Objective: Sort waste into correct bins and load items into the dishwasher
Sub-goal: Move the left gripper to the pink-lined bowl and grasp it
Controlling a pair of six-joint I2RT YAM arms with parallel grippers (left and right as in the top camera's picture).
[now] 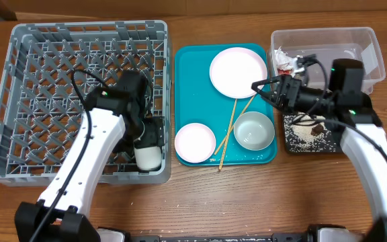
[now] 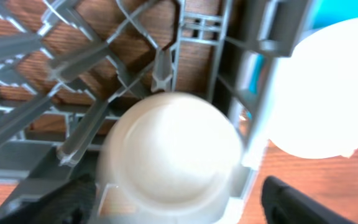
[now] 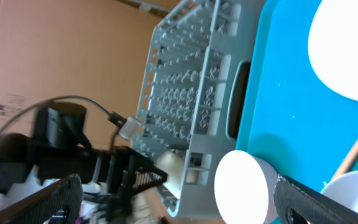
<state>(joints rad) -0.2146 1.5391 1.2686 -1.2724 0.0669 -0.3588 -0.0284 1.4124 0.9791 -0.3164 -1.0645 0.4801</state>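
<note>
The grey dish rack point(image 1: 25, 101) stands at the left. A small white cup point(image 1: 148, 156) sits upside down in its front right corner. My left gripper point(image 1: 150, 140) is open right above it, with a finger on either side of the cup point(image 2: 173, 155). On the teal tray lie the pale plate point(image 1: 238, 72), a white bowl point(image 1: 195, 142), a second bowl point(image 1: 254, 130) and two chopsticks point(image 1: 232, 128). My right gripper point(image 1: 264, 93) is open and empty above the tray's right edge. The red-and-white wrapper point(image 1: 285, 62) lies in the clear tub point(image 1: 371, 47). Rice and a brown lump lie in the black tray point(image 1: 306, 132).
The teal tray point(image 1: 190, 87) sits between the rack and the two bins. The right wrist view shows the rack point(image 3: 185, 93), the near bowl point(image 3: 244, 186), the plate point(image 3: 347, 50) and the left arm beyond. Bare wooden table runs along the front.
</note>
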